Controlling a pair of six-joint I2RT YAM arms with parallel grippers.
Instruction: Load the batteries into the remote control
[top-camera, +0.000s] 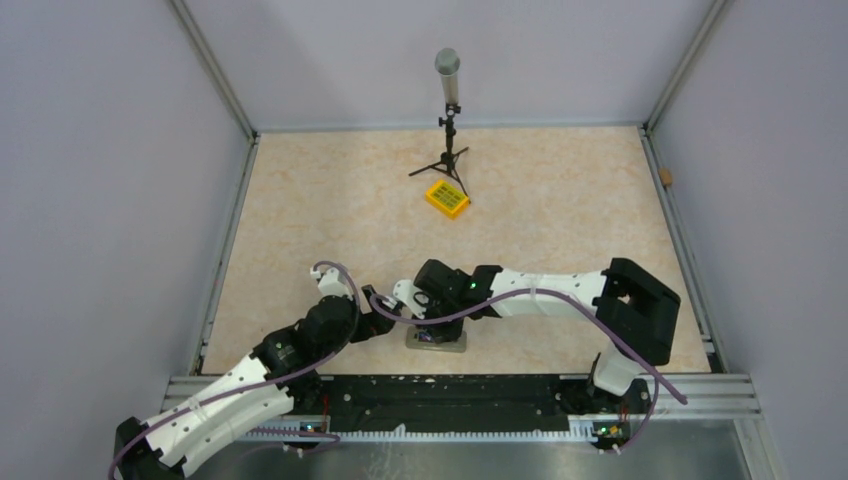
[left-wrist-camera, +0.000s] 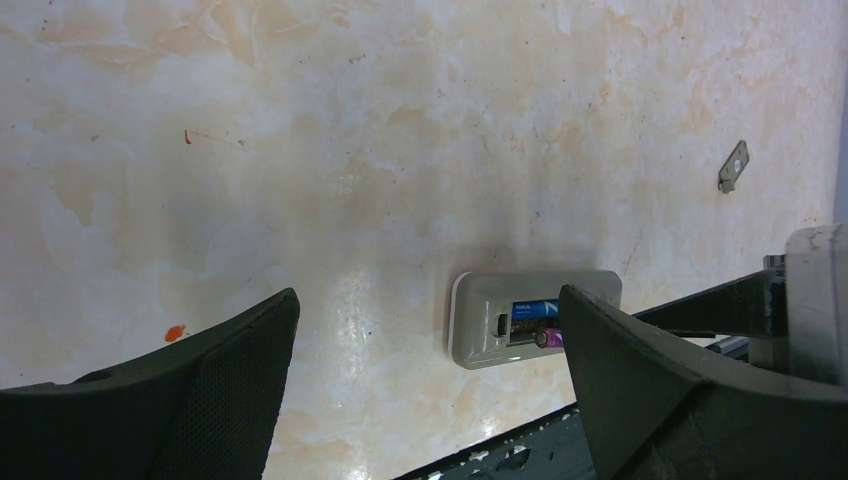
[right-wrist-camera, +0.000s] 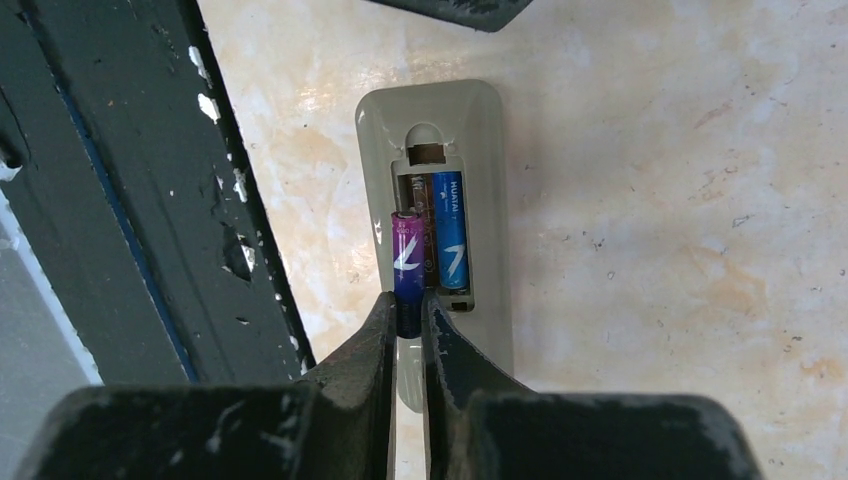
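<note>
Now, right gripper (right-wrist-camera: 408, 315) clamped on the purple battery (right-wrist-camera: 407, 255) at the remote control (right-wrist-camera: 490, 150).
Remote lies back-up at the table's (left-wrist-camera: 300, 120) near edge; blue battery (right-wrist-camera: 451, 230) sits in its open compartment. Left gripper (left-wrist-camera: 428, 295) spread wide, empty.

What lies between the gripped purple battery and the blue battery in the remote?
Right wrist view: only empty slot separates purple battery from blue battery.
</note>
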